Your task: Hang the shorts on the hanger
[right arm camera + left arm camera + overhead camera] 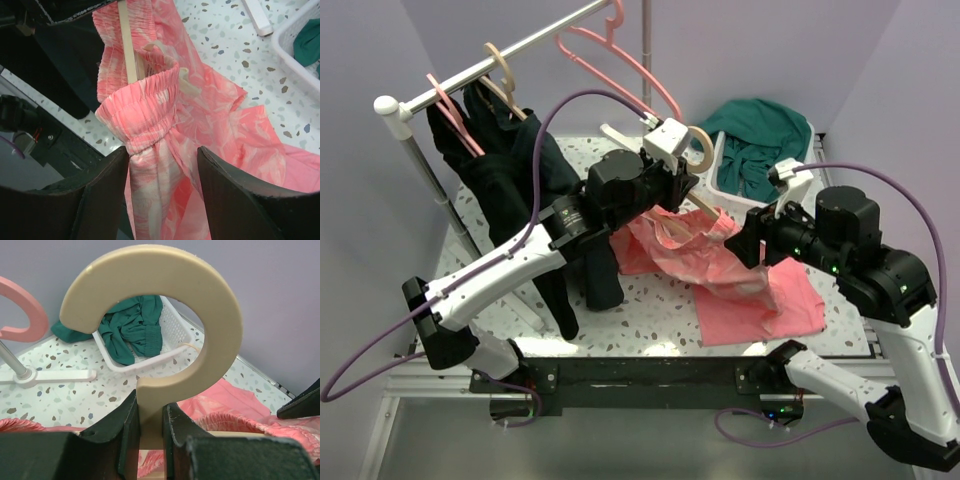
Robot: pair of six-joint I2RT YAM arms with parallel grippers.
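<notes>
The left gripper (150,437) is clamped on the neck of the hanger (200,315), directly below the hook, which stands upright above the fingers. The right gripper (162,185) is released, its jaws spread wide. The shorts (150,105) hang between its two fingers, with the gathered waistband just above them and touching the inner edge of the finger at the left of the wrist view. The hanger's pale bar passes behind the waistband, above the right gripper. Beyond the left gripper, a white basket (172,332) holds a teal garment (132,325). Beneath the right gripper, a plain pink cloth (760,305) lies on the table (650,310).
</notes>
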